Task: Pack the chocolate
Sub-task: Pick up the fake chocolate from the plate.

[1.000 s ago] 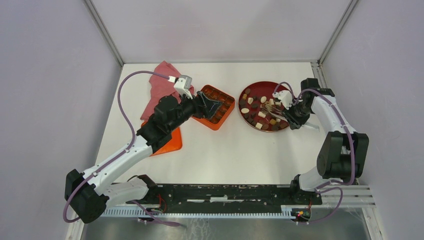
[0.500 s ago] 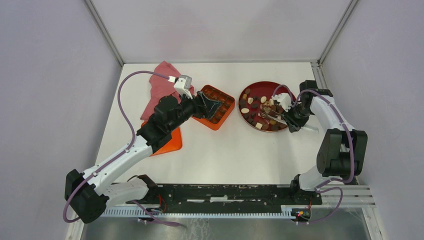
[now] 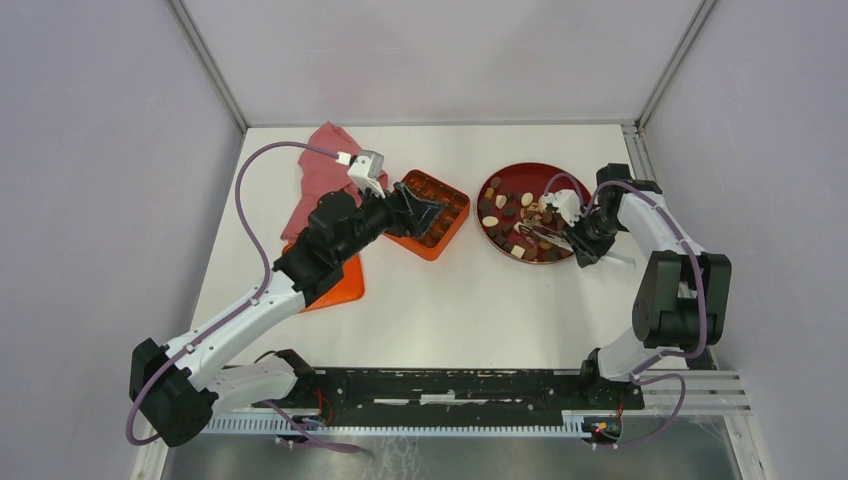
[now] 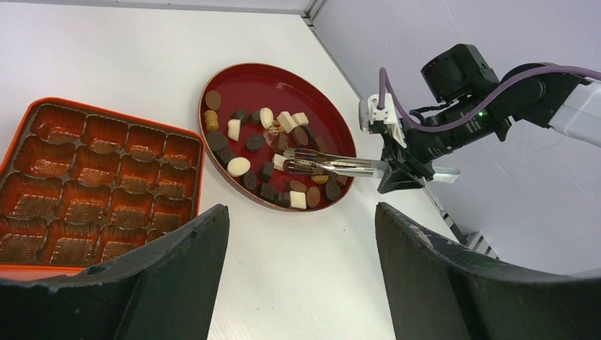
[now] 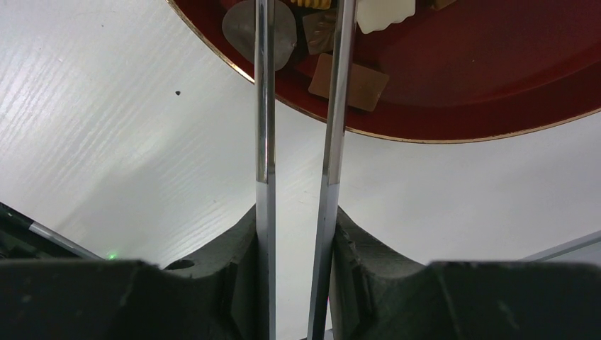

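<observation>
In the plate (image 4: pixel 283 85), chocolate (image 4: pixel 239 166); right fingers (image 5: pixel 234 276) clamp tongs (image 4: pixel 333 164) (left fingers (image 4: pixel 177 269) spread wide)

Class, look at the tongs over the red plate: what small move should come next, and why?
Probably close the tongs on one chocolate. The right gripper holds them, blades apart, tips among the chocolates on the red plate; the orange box's visible cells look empty.

I log motion in the right arm only. The right gripper (image 5: pixel 295 230), clamped on the tongs (image 4: pixel 333 164), now sits closer to the near rim of the plate (image 4: pixel 248 85). The tong tips reach farther from its right rim, over chocolate (image 4: pixel 239 166) in its near half.
</observation>
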Controlling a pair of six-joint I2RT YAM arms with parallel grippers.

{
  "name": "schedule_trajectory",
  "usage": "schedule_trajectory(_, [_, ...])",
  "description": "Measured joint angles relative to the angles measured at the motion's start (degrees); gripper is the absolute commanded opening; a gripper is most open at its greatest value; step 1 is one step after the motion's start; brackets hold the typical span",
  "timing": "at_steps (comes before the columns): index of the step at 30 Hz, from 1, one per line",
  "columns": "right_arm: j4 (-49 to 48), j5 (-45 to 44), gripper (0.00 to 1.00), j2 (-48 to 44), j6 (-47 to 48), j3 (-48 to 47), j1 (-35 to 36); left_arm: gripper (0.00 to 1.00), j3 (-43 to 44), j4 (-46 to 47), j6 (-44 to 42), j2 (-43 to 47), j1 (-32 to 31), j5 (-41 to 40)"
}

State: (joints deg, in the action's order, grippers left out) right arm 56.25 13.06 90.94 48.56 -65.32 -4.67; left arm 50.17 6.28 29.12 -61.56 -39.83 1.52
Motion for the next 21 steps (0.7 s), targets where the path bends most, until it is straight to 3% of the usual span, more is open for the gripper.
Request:
schedule_trajectory(3, [-0.1,0.0,0.00,0.2,0.0,0.0,0.0,0.80,0.0,0.0,0.0,0.0,0.0,0.0])
schedule_trajectory(12, [0.1,1.2,0.00,-1.4,-0.3,-0.4,0.0,0.80,0.0,-1.2,0.0,0.0,0.0,-1.5])
schedule_trajectory(21, [0.6,5.1,0.00,-4.7,-1.2,-3.8,0.0,0.80,4.1,-10.7,-0.1,-4.3,1.3,-5.6])
